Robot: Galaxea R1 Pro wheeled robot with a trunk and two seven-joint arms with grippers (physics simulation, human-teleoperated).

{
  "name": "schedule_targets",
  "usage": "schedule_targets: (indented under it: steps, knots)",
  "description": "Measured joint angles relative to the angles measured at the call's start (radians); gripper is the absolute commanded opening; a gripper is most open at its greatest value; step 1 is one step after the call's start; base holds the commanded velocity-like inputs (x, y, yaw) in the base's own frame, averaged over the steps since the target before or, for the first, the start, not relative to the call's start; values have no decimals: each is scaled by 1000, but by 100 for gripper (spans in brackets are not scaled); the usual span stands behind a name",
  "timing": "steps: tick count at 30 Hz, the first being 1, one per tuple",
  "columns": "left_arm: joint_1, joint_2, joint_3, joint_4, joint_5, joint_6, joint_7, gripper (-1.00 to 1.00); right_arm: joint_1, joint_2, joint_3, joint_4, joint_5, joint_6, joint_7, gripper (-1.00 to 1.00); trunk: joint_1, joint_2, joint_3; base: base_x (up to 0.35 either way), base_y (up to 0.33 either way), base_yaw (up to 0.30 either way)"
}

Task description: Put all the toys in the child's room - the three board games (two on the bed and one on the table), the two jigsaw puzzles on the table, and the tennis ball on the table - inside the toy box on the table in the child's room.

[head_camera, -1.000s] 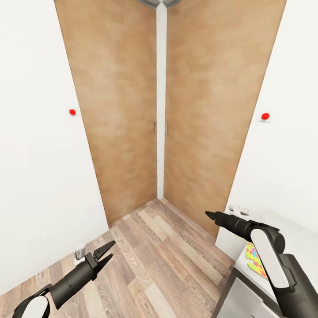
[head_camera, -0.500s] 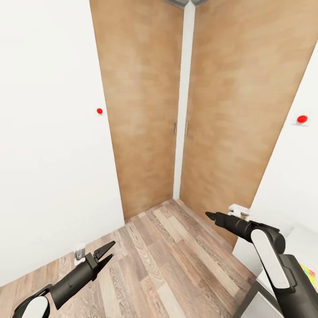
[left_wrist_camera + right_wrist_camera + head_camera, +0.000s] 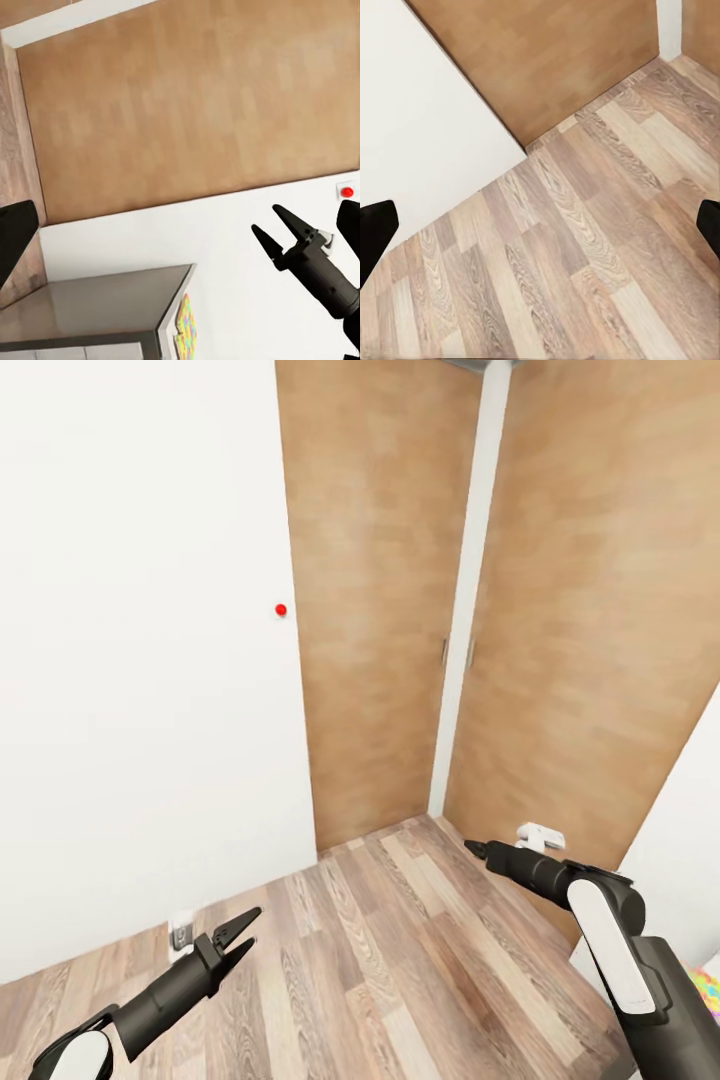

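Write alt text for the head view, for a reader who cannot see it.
Two black robot grippers, left and right, hang empty over a light wood-plank floor. Ahead stand tall light wooden wardrobe doors beside a white wall bearing a small red dot.

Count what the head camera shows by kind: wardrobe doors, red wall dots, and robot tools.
Wardrobe doors: 2
Red wall dot: 1
Tools: 2, the left tool and the right tool, both open
Total: 5
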State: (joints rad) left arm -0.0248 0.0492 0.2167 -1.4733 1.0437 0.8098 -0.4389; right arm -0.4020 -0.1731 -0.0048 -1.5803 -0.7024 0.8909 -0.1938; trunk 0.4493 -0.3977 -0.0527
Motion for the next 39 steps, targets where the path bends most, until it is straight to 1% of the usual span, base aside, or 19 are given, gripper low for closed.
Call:
schedule_targets:
  steps: [8,13,27,39]
  knots:
    - [0,0,0,0,0,-1,38,100,1,0,0,0,0,0,0,100,0,0,0,0,0,292]
    - [0,0,0,0,0,-1,47,100,1,-1,0,0,0,0,0,100,0,0,0,0,0,292]
    - [-1,0,0,1,-5,-1,53,100,1,1,2,0,0,0,1,100,0,0,-3,0,0,292]
    - [-1,0,2,4,-4,-1,43,100,1,0,7,0,0,0,1,100,0,0,-7,0,0,292]
